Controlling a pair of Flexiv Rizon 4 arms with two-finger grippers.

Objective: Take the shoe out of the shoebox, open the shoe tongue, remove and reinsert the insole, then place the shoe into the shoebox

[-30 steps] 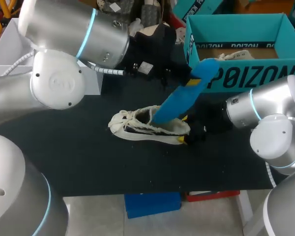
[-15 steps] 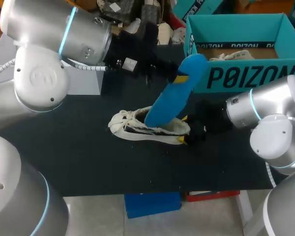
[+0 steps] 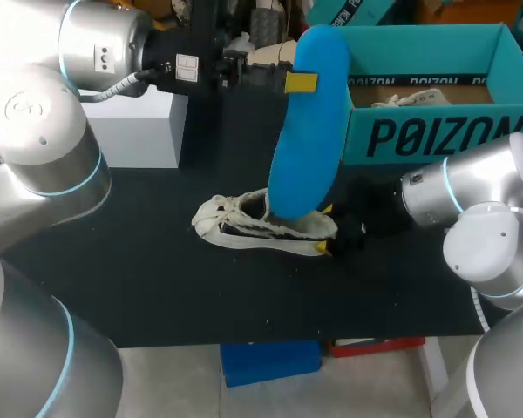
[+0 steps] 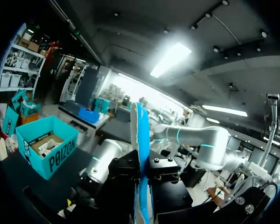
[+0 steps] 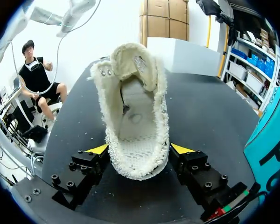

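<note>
White box (image 3: 139, 131) stood at the far left of the black table (image 3: 157, 287), and above it the left arm (image 3: 44, 131) came in from that side and reached across toward the middle. The left gripper (image 3: 298, 83) was pinched on the blue insole (image 3: 309, 139) near its upper end; in the left wrist view the insole (image 4: 141, 154) ran edge-on between the two fingers, which pressed on it from both sides. The insole hung nearly upright, its lower end in front of the opening of the shoe (image 3: 244, 228) in the head view; whether it touched the shoe could not be told. The pale shoe lay on the table near the middle, toe to the left. The right gripper (image 5: 140, 156) was clamped on its heel, a yellow tip against each side, and that wrist view looked straight into the shoe (image 5: 135, 116). Further right and behind, the teal shoebox (image 3: 436, 139) sat open, apart from the shoe, with the right arm (image 3: 479, 209) in front of it
</note>
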